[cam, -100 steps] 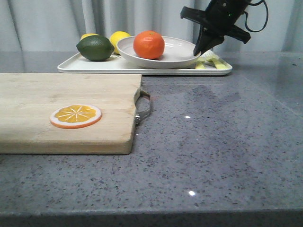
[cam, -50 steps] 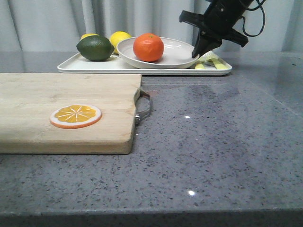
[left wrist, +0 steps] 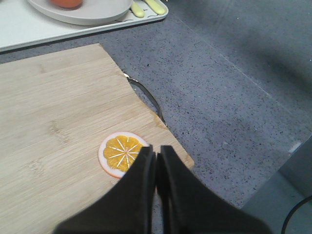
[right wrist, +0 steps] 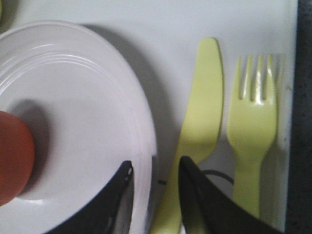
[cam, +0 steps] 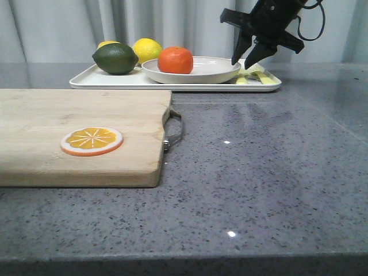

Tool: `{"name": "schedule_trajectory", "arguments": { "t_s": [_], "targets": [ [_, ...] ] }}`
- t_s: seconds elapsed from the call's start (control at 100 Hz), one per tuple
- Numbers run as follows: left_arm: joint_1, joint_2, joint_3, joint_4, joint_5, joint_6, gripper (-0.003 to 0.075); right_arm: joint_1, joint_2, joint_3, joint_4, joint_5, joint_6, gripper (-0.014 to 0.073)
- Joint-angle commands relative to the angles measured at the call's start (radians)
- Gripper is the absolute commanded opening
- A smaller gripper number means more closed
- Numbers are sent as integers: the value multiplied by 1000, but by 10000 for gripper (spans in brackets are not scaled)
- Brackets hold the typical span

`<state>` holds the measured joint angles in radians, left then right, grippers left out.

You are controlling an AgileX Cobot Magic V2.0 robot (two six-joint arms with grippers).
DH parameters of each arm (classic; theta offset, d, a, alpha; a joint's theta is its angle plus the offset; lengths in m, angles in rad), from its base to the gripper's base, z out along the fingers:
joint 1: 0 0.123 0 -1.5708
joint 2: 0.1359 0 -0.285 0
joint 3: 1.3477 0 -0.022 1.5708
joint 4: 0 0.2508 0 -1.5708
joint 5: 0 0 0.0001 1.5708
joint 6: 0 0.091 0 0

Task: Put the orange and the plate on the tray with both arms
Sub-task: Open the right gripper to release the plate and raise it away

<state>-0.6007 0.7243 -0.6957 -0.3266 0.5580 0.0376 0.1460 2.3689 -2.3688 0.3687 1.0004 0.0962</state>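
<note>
- Board: wooden, on the left of the table; a flat orange slice lies on it. Not part of your task.
- Left hand: hangs over the board beside the slice, fingers pressed together, holding nothing.
- Lime and lemon: at the tray's left end, near the plate.
- Tray: white, low-rimmed, at the far side of the table.
- Orange: round, bright, sits in the plate, left of its middle.
- Plate: off-white, shallow, raised rim, appears to rest flat on the tray.
- Right hand: fingers apart, straddling the plate's right rim with slack on both sides, gripping nothing.
- Knife and fork: yellow, on the tray right of the plate; the knife lies just by one finger.
- Risk: lift the right hand off-line and you may catch the rim, tipping the plate and rolling the orange out.
- Risk: a sideways drift could drag the knife.
- Judgement: both things look placed; you have only a clean withdrawal left.
</note>
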Motion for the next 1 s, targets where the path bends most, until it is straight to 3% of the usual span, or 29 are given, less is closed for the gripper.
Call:
{"name": "schedule_trajectory", "arguments": {
  "t_s": [0.0, 0.07, 0.26, 0.62, 0.84, 0.99],
  "targets": [
    [1, -4, -24, -20, -68, -6, -19, -11, -111, -38, 22, -10, -9, 252],
    [1, -4, -24, -20, -68, -6, -19, -11, -122, -38, 18, 17, -9, 202],
    [1, -4, -24, -20, -77, -6, -19, -11, -158, -38, -64, 78, -9, -75],
    [1, -4, -24, -17, -122, -2, -19, -9, -278, 23, -156, 200, -10, -66],
    [1, -4, -21, -10, -148, 5, -19, 14, -428, 225, -158, 194, -50, -66],
    [1, -4, -21, 6, -150, 5, -19, 35, -581, 423, -157, 53, -52, -66]
  ]
}}
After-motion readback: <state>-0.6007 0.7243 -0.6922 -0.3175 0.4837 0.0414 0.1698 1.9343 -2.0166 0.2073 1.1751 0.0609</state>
